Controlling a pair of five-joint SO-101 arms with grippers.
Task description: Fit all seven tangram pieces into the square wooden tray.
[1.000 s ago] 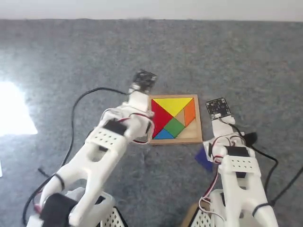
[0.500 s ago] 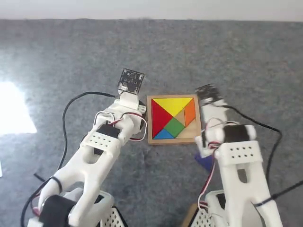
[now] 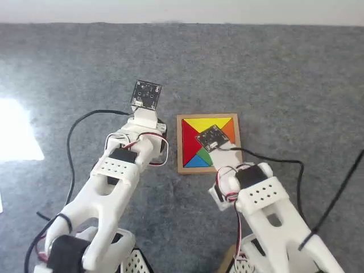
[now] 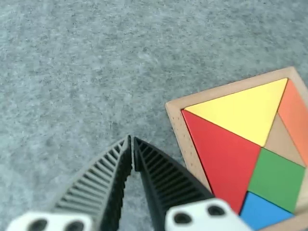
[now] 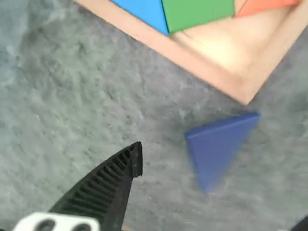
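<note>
Left end effector [image 4: 131, 144]: closed, gripping nothing, over the grey worktop [image 4: 72, 57] just beside the wooden tray [image 4: 175, 120]. Right end effector [image 5: 219, 185]: open, gripping nothing, low over the worktop near a tray corner. In the tray: yellow triangle [image 3: 205, 124], red triangle [image 3: 189, 142], green square [image 4: 276, 175], light blue triangle [image 3: 196, 161], orange piece [image 3: 229, 132]. There's bare wood by that corner. The dark blue triangle [image 5: 219, 142] lies flat on the worktop outside the tray, near that corner, not touching it.

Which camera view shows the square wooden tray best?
The high view: most of the outline of the tray is there, though the right arm covers one corner and part of its middle. The left wrist view catches two corners of it, the right wrist view one.
</note>
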